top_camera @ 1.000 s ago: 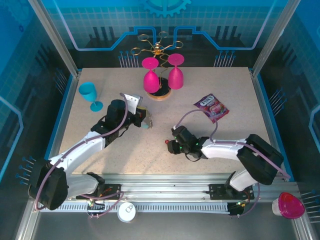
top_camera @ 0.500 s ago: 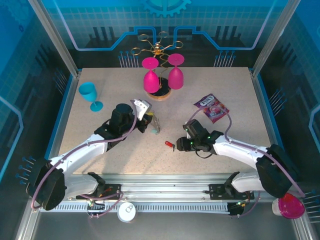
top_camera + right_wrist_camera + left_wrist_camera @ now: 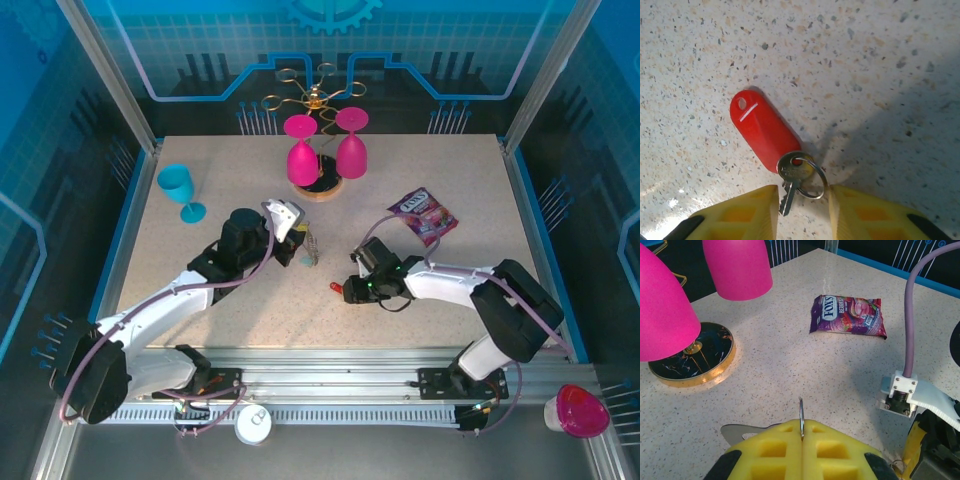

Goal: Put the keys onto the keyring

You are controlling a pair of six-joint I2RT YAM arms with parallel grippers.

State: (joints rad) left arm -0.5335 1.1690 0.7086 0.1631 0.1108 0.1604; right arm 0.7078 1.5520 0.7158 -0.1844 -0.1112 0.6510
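Note:
A small silvery key (image 3: 791,176) with a red plastic tag (image 3: 762,131) and a thin ring (image 3: 812,180) lies flat on the speckled table. My right gripper (image 3: 802,202) stands open over it, one yellow fingertip on each side of the key's blade. From above, the red-tagged key (image 3: 334,287) sits just left of the right gripper (image 3: 349,290). My left gripper (image 3: 802,437) is shut on a thin silvery ring (image 3: 801,415) of the keyring, seen edge-on. The keyring's string of small rings (image 3: 310,247) hangs from the left gripper (image 3: 299,238). The dark oval loop shows just beyond the left gripper's fingers.
A purple snack packet (image 3: 423,215) lies behind the right arm. Two pink glasses (image 3: 322,150) hang on a gold wire rack with a round dark base (image 3: 690,356) at the back centre. A teal goblet (image 3: 180,190) stands at the left.
The right gripper let the red-tagged key down on the table, drew back right, then returned left and now straddles it. The left gripper swung right with the keyring, then held still.

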